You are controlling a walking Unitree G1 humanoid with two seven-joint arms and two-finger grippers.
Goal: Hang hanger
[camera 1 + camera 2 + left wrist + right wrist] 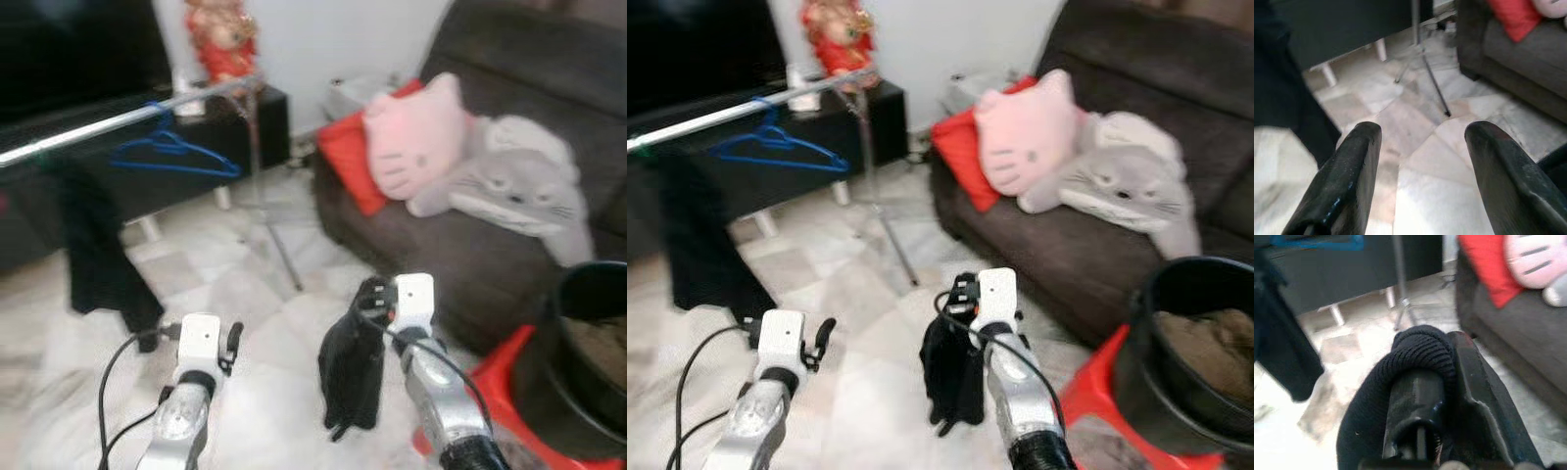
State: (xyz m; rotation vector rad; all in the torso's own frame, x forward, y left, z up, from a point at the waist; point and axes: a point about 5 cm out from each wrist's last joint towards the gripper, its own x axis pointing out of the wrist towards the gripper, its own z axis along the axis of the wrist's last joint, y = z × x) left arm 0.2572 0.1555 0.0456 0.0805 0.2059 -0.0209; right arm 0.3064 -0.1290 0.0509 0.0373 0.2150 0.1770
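A blue hanger (176,152) hangs on the silver rail (108,122) of a clothes rack at the upper left. A black garment (98,245) droops from the same rail further left. My right gripper (372,294) is held out low in front of me, shut on a black knitted garment (353,377) that dangles below it. In the right wrist view the knit (1420,352) wraps over one finger. My left gripper (1422,132) is open with nothing between its fingers, raised over the tiled floor short of the rack.
The rack's thin legs (279,250) stand on the floor ahead. A dark sofa (460,255) on the right carries a red cushion (348,157), a pink cat pillow (416,137) and a grey plush (519,186). A black bucket (588,352) sits on a red stool (500,377).
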